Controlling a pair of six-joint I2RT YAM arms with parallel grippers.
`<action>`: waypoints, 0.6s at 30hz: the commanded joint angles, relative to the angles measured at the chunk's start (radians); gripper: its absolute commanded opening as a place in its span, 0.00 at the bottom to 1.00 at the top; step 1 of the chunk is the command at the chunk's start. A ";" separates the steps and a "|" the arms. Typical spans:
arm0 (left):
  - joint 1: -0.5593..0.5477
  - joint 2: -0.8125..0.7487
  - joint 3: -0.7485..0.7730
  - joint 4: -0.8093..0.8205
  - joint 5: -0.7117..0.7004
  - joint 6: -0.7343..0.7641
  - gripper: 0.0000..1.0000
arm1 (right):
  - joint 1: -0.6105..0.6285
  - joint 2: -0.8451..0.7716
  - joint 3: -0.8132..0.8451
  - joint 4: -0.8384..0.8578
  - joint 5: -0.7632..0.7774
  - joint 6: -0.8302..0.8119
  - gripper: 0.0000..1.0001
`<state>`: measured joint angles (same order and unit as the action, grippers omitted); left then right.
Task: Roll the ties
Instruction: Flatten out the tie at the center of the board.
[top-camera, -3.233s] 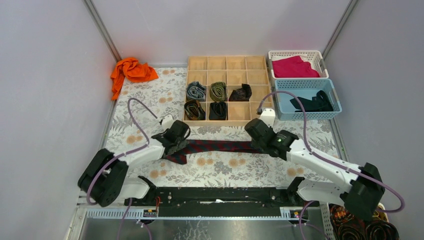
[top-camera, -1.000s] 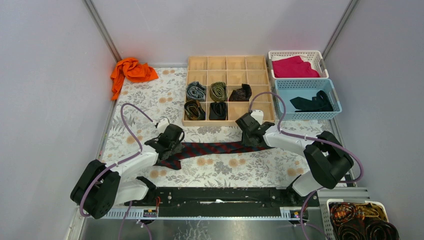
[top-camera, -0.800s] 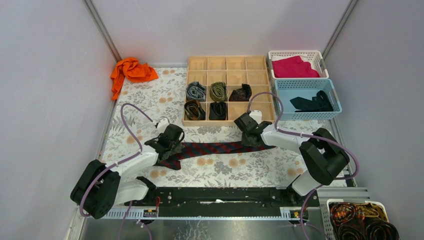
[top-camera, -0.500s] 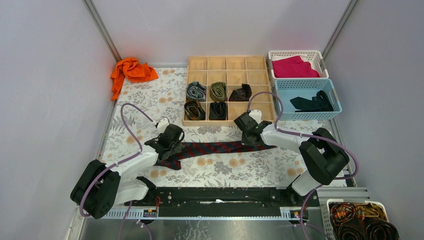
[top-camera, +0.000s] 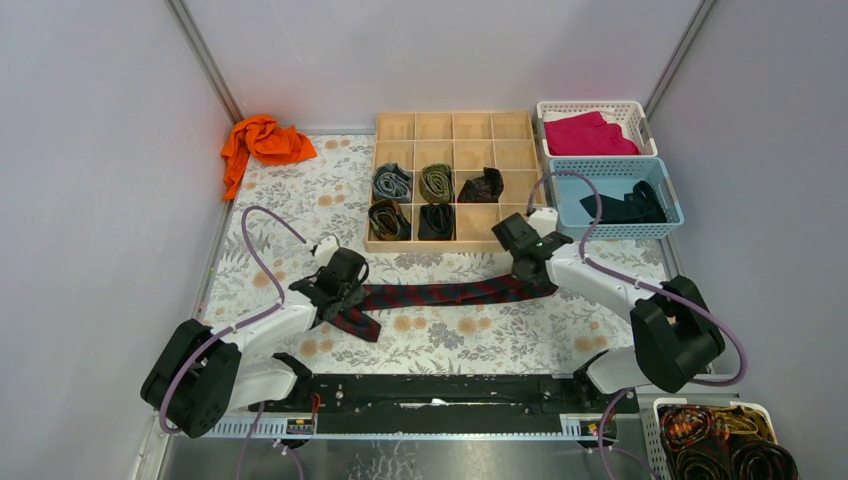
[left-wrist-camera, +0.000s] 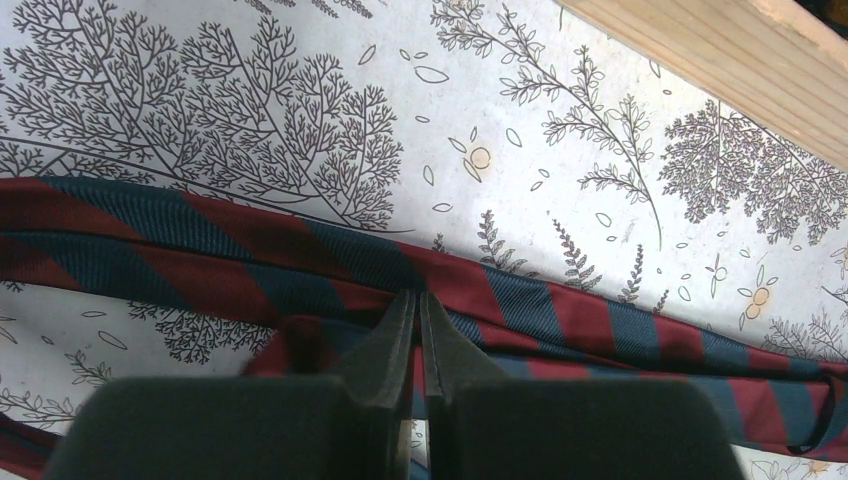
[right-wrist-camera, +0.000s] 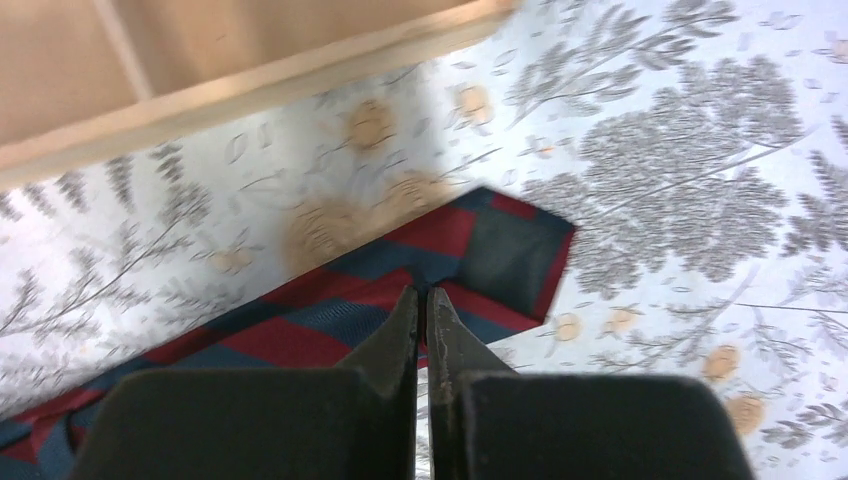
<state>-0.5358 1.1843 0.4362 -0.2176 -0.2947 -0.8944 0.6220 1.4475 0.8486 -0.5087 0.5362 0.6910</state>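
Floral tablecloth (top-camera: 290, 200) under both outstretched arms: left gripper (left-wrist-camera: 418, 305) and right gripper (right-wrist-camera: 423, 300) each pinch the striped tie (top-camera: 450, 293).

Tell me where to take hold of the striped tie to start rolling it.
Probably its right end, from above: the striped tie lies flat and stretched across the mat, so only a top-down pinch across the strip's width, near that held tip, catches fabric.
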 joint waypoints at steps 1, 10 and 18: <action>0.005 0.001 -0.020 0.017 0.026 0.020 0.09 | -0.099 -0.055 -0.016 -0.080 0.068 -0.044 0.00; 0.005 0.022 -0.009 0.025 0.026 0.027 0.09 | -0.183 -0.065 -0.070 -0.047 -0.029 -0.109 0.09; 0.005 -0.013 0.028 -0.024 0.021 0.034 0.07 | -0.180 -0.138 -0.043 -0.057 -0.084 -0.125 0.51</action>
<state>-0.5358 1.1881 0.4381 -0.2150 -0.2947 -0.8783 0.4423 1.3891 0.7803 -0.5488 0.4835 0.5846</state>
